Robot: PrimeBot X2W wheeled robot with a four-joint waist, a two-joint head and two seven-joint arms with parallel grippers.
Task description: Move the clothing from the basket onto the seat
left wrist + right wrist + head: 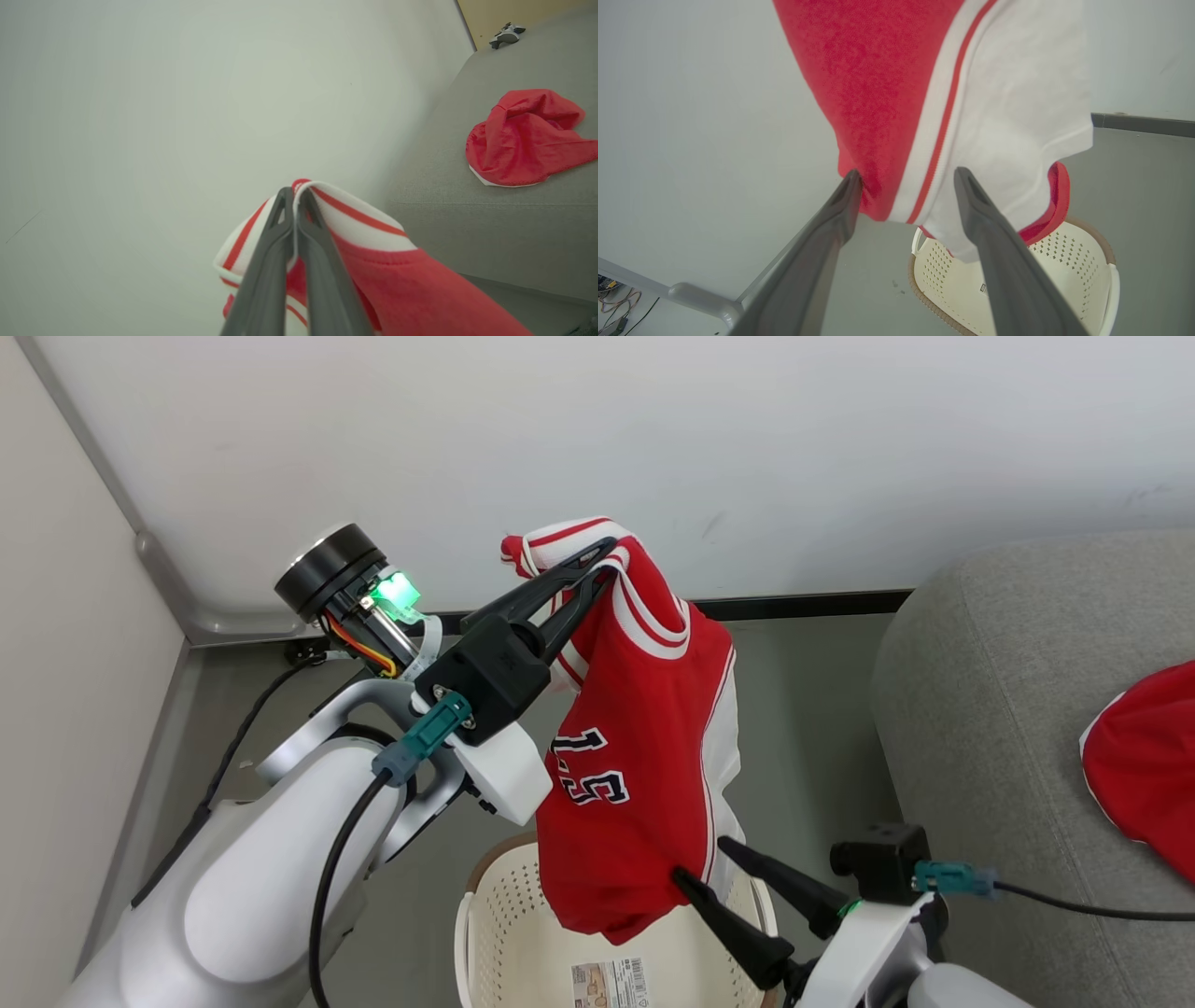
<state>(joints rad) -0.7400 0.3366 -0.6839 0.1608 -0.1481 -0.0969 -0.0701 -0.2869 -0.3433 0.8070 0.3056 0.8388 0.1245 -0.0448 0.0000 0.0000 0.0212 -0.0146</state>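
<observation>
My left gripper (605,563) is shut on the striped shoulder of the red jersey (635,756), holding it high so it hangs over the cream basket (485,915). In the left wrist view the shut fingers (292,193) pinch the white-and-red trim of the jersey (373,261). My right gripper (698,859) stands open at the jersey's lower hem; in the right wrist view its fingers (906,175) flank the hanging hem of the jersey (878,93) above the basket (1064,252). The plain red garment (1144,765) lies on the grey seat (990,691), also visible as a crumpled garment (528,135) on the seat (467,214).
A white wall (653,429) with a dark baseboard runs behind. A grey corner rail (177,597) and cables sit at the left. The basket's bottom shows a label sticker (611,985). A small dark device (507,35) rests at the seat's far end.
</observation>
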